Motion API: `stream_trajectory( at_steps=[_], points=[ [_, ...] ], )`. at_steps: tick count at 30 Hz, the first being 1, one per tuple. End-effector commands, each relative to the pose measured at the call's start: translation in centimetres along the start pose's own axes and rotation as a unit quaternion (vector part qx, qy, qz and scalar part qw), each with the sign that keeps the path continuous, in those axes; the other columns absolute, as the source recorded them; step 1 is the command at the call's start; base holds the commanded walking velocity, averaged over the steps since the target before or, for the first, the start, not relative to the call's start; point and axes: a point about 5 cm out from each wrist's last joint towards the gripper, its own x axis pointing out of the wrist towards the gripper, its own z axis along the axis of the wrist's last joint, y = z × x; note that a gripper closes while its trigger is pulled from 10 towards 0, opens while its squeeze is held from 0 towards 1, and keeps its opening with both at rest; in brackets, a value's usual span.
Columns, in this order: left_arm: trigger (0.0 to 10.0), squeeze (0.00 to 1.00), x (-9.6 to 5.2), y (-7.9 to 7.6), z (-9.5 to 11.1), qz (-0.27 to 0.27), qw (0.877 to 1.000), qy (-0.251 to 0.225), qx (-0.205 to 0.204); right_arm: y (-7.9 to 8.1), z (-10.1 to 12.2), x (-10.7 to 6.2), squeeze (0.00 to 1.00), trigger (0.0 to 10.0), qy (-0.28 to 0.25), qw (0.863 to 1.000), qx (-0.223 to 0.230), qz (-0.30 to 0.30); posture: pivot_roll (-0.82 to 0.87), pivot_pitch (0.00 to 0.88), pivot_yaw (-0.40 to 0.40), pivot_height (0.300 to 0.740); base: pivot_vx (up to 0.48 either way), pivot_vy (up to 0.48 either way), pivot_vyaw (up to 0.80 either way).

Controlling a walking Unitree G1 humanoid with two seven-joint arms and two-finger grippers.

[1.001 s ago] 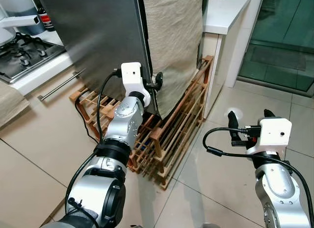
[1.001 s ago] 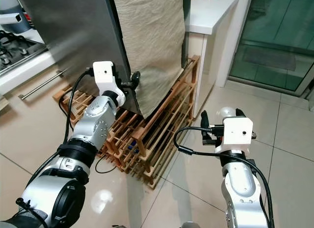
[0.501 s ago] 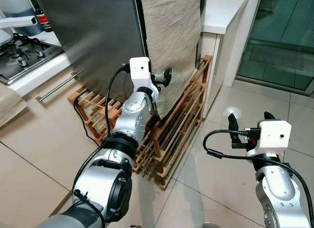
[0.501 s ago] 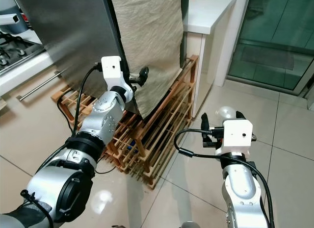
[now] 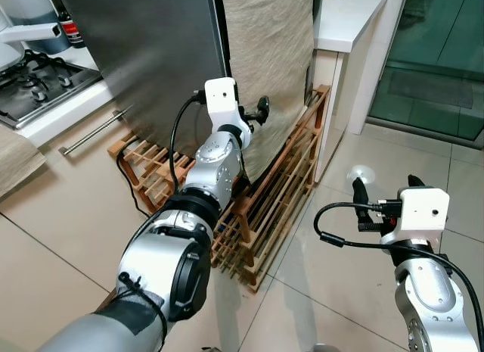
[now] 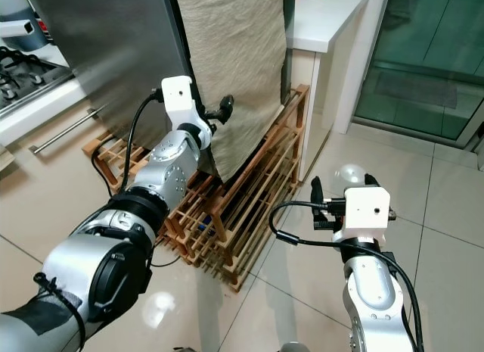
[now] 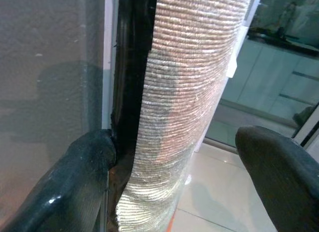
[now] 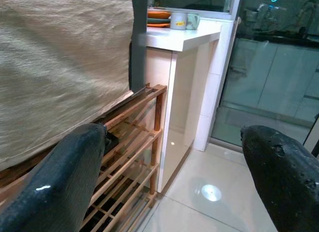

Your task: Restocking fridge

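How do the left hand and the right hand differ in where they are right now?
The left hand is raised at the fridge door edge, beside the beige cloth; the right hand hangs lower over the floor tiles, near nothing. In its wrist view, one left finger reaches the door's dark edge; the right fingers touch nothing. Both are open.

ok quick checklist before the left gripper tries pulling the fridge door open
1. Left gripper at the door edge: ok, it sits at the seam between the steel fridge door and the beige cloth.
2. Gripper open: ok, fingers spread in the left wrist view.
3. One finger hooked on the door edge: cannot tell, it touches the dark seam.
4. Cloth out of the grasp: not ok, it hangs between the fingers.
5. Right gripper out of the way: ok, open, low over the floor tiles.
6. Wooden rack below the door: cannot tell whether it blocks the swing.
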Motion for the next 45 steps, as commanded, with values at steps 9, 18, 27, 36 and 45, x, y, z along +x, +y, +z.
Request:
stream_trajectory(
  at_steps=[9, 18, 27, 36, 45],
  points=[
    [10.0, 0.0, 0.1, -5.9, 1.0, -0.18, 0.983, -0.031, 0.028, 0.4, 0.6, -0.1, 0.01, 10.0, -0.008, 1.0, 0.001, 0.001, -0.3, 0.0, 0.179, 0.74, 0.0, 0.0, 0.0],
    [10.0, 0.0, -1.5, -12.8, 0.0, -0.362, 0.932, 0.012, -0.002, 0.9, 0.3, -0.4, 0.01, 10.0, -0.004, 1.0, 0.011, 0.004, -0.36, 0.0, 0.237, 0.74, 0.0, 0.0, 0.0],
    [10.0, 0.0, -6.9, -22.8, -0.8, -0.587, 0.805, 0.026, -0.083, 1.5, -0.3, -1.4, 0.0, 10.0, 0.014, 1.0, 0.011, 0.016, -0.39, 0.0, 0.253, 0.74, 0.0, 0.0, 0.0],
    [10.0, 0.0, -4.1, -18.4, 1.1, -0.51, 0.851, -0.011, -0.124, 1.8, -0.5, -0.9, 0.01, 10.0, 0.015, 0.999, 0.007, 0.035, -0.34, 0.0, 0.213, 0.74, 0.0, 0.0, 0.0],
    [10.0, 0.0, -1.8, 0.2, 1.2, -0.199, 0.976, -0.086, -0.023, 0.6, -0.7, 1.7, 0.0, 10.0, 0.019, 0.999, 0.036, 0.008, -0.21, 0.0, 0.148, 0.74, 0.0, 0.0, 0.0]
  ],
)
